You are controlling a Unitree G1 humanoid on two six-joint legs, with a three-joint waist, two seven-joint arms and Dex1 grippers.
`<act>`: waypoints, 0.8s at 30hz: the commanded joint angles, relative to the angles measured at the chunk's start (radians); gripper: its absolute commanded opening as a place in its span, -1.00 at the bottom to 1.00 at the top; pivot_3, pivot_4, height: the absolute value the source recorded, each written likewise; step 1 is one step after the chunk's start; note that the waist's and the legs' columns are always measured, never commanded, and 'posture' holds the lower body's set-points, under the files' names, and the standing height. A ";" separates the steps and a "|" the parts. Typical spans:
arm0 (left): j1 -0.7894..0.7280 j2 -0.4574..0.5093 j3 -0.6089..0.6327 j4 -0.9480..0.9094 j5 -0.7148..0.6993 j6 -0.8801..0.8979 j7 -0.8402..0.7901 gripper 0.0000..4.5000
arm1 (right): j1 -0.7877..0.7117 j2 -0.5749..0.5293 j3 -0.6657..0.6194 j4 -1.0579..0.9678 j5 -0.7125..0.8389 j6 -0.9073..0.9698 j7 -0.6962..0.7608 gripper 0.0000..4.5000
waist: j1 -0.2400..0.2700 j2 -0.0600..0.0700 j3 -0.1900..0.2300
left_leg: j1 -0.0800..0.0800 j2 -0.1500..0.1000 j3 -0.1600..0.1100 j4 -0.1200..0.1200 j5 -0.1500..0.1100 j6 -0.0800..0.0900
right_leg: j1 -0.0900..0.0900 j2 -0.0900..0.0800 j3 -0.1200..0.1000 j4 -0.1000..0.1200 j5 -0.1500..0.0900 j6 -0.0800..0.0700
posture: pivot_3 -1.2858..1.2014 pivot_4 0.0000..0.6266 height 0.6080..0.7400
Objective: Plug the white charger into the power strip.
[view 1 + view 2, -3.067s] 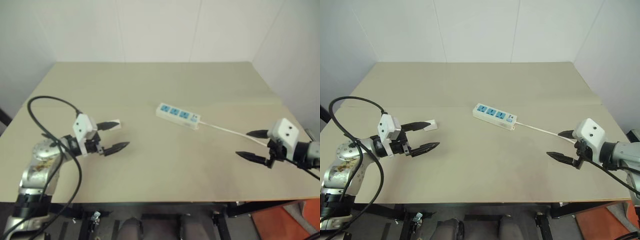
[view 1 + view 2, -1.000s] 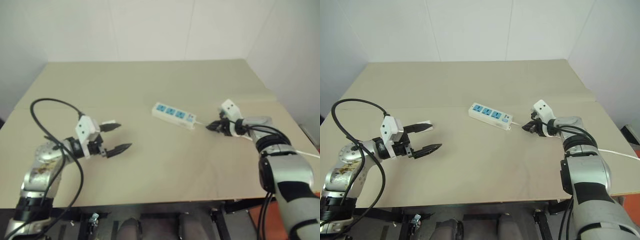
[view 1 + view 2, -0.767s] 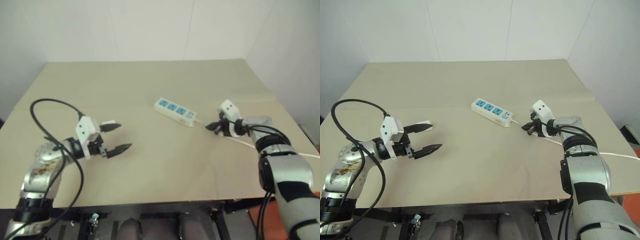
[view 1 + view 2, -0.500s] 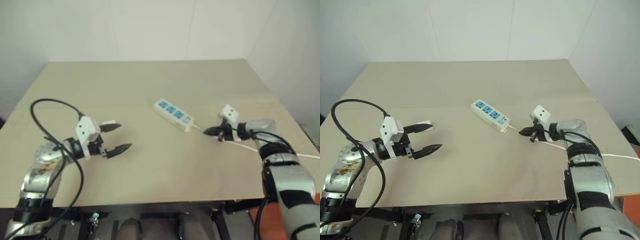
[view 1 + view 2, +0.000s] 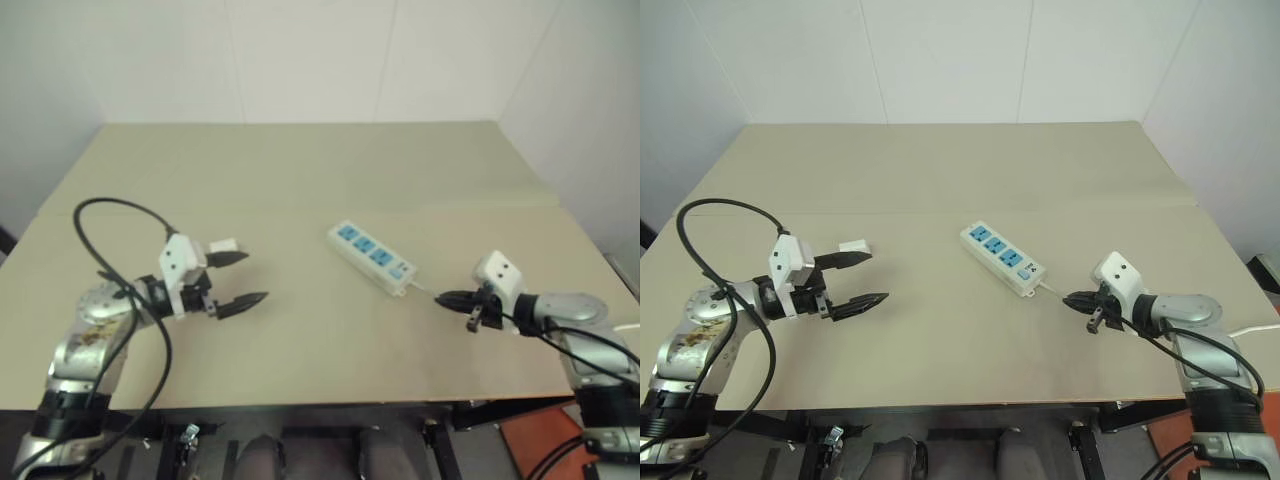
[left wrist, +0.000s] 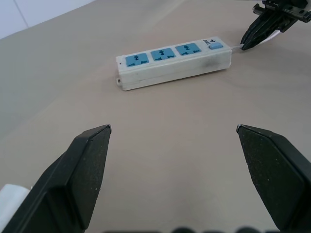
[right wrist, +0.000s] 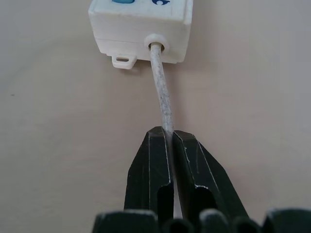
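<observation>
On the beige table (image 5: 940,170), the power strip (image 5: 1003,259) lies near the middle, angled, blue socket faces up, all sockets bare. Its thin white cord (image 7: 162,99) leaves the end nearest the right arm and runs off toward the table's right edge. Right gripper (image 5: 1074,299) sits just past that cord end of the power strip, fingers pinched together on the cord, close to the strip but not touching its body; the right wrist view shows the cord clamped between the two black fingertips (image 7: 155,155). Left gripper (image 5: 862,278) hovers well to the left of the power strip, jaws spread wide, nothing between them, pointing toward the strip. The white charger (image 5: 853,246) rests on the table just beside the left gripper's far finger, well apart from the power strip, not plugged in.
</observation>
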State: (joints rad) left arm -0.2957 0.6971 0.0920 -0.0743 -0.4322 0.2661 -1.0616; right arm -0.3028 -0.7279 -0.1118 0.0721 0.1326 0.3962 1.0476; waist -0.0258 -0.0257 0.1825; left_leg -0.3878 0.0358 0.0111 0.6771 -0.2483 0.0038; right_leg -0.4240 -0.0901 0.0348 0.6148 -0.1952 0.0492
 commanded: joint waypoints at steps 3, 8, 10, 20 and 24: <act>-0.044 -0.002 -0.006 0.016 -0.001 -0.015 -0.013 1.00 | -0.005 -0.005 -0.034 -0.093 0.059 0.008 -0.044 -1.00 | 0.002 0.000 0.000 | 0.000 0.000 0.000 0.000 0.000 0.000 | 0.000 0.000 0.000 -0.001 0.000 0.000 | 0.03 -0.52 1.00; -0.040 0.001 -0.002 0.017 -0.001 -0.019 -0.015 1.00 | 0.001 -0.013 -0.015 -0.087 0.050 -0.047 -0.061 -0.30 | 0.005 0.000 0.000 | -0.001 0.000 0.000 0.000 0.000 0.000 | 0.000 0.000 0.000 -0.002 0.000 0.000 | 0.03 -0.52 1.00; -0.028 0.004 0.004 0.007 -0.003 -0.017 -0.011 1.00 | 0.001 -0.015 -0.018 -0.072 0.055 -0.061 -0.062 0.04 | 0.008 0.000 0.000 | -0.001 0.000 0.000 0.000 0.000 0.000 | 0.000 0.000 0.000 -0.001 0.000 0.000 | 0.03 -0.52 1.00; 0.015 0.014 0.032 -0.026 -0.012 -0.013 0.005 1.00 | -0.024 0.016 -0.071 -0.061 0.163 -0.130 -0.049 0.98 | 0.009 0.000 0.000 | -0.001 0.000 0.000 0.000 0.000 0.000 | 0.000 0.000 0.000 -0.001 0.000 0.000 | 0.03 -0.52 1.00; 0.017 0.013 0.035 -0.024 -0.015 -0.016 0.003 1.00 | -0.023 0.075 -0.090 -0.066 0.218 -0.180 -0.062 0.98 | 0.008 0.000 0.000 | -0.001 0.000 0.000 0.000 0.000 0.000 | 0.000 0.000 0.000 -0.001 0.000 0.000 | 0.03 -0.52 1.00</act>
State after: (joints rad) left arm -0.2759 0.7002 0.0986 -0.0663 -0.4330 0.2639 -1.0603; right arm -0.3095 -0.6563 -0.1695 0.0362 0.3102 0.2545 0.9917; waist -0.0180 -0.0260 0.1825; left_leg -0.3884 0.0360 0.0109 0.6770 -0.2484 0.0039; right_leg -0.4238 -0.0901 0.0346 0.6135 -0.1949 0.0489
